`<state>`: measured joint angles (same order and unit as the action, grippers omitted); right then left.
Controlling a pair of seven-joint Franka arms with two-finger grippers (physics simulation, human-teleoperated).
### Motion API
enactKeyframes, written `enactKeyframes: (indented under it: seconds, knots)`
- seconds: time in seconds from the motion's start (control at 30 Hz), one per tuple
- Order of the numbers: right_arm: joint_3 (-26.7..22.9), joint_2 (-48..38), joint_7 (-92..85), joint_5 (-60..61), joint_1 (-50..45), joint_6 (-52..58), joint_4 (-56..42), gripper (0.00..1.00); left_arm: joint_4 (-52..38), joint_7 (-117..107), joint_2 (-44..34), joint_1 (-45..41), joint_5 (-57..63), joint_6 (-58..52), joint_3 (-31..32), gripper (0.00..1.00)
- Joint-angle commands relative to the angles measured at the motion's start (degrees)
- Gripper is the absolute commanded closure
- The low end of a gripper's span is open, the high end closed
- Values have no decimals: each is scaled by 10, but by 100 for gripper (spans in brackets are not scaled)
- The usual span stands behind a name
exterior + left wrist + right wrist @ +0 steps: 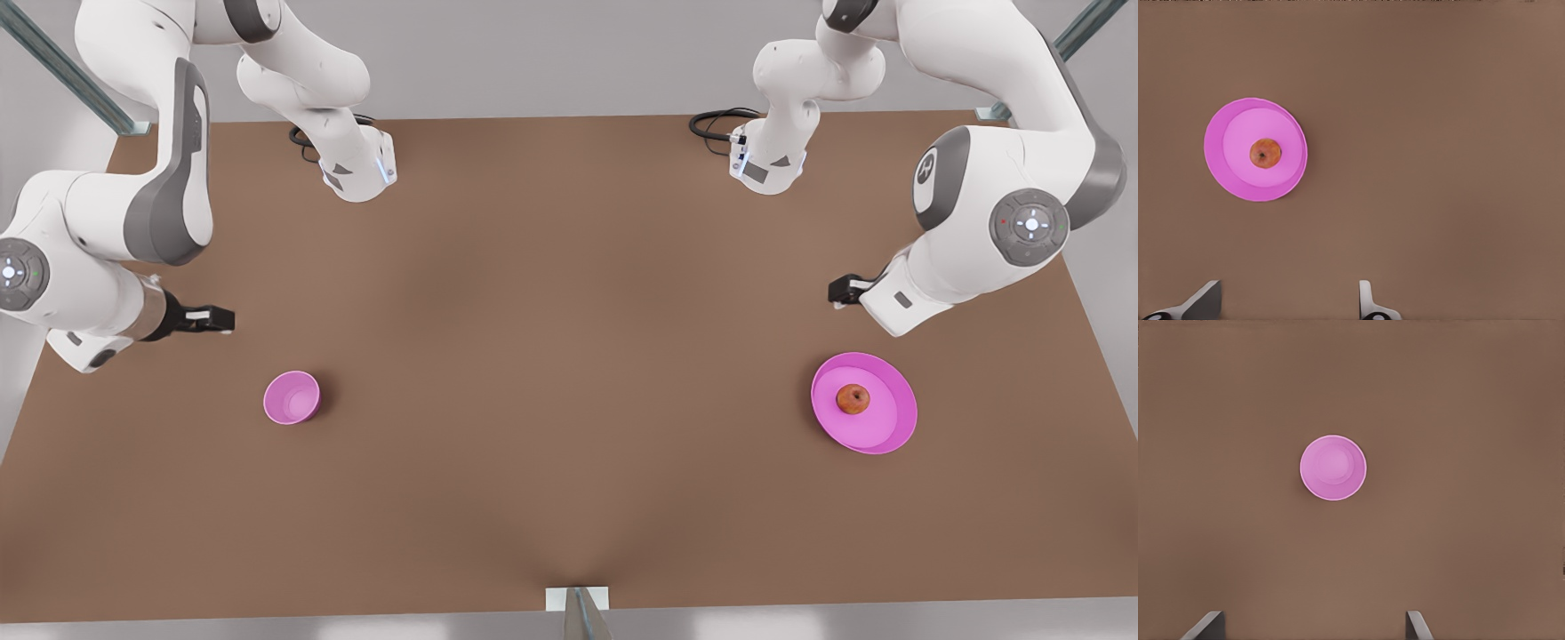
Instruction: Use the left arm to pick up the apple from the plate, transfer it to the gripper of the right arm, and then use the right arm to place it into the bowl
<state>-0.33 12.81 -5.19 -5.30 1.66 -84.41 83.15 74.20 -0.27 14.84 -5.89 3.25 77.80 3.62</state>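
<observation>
- The left gripper [843, 291] hangs over the brown table [569, 356] near its edge at the front view's right, fingers [1365, 297] spread, holding nothing.
- The right gripper [213, 318] hovers near the opposite edge, fingers [1417, 625] apart, empty too.
- One apple [853, 399] sits mid-plate [889, 427]; one bowl [291, 397] stands well apart.
- Wide bare tabletop lies between them.

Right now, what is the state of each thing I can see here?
apple: resting on the plate, not gripped
plate: flat on the table, holding the apple
bowl: upright, empty
left hand: open, above the table near the plate
right hand: open, near the bowl, holding nothing
</observation>
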Motion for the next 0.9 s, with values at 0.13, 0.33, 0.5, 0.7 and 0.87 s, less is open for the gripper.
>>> enactKeyframes:
  seconds: [0.13, 0.33, 0.5, 0.7, 0.87]
  knots:
    - [2, -1, -8, -2, -2, -8, -2, 0, 0, 65, 97, 62, 5, 103, -2, 0]
    - [2, -16, -15, 3, 4, 3, 11, 0, 140, 91, 146, 98, 2, 365, -16, 0]
    - [0, -16, -15, 5, 4, 1, 15, 0, 246, 119, 160, 110, 1, 531, -47, 0]
    - [2, -25, -15, 6, -3, -1, 14, 0, 296, 118, 170, 112, -1, 575, -49, 0]
    - [9, -38, -15, 6, -14, -28, 18, 0, 301, 113, 195, 114, -5, 586, -49, 0]
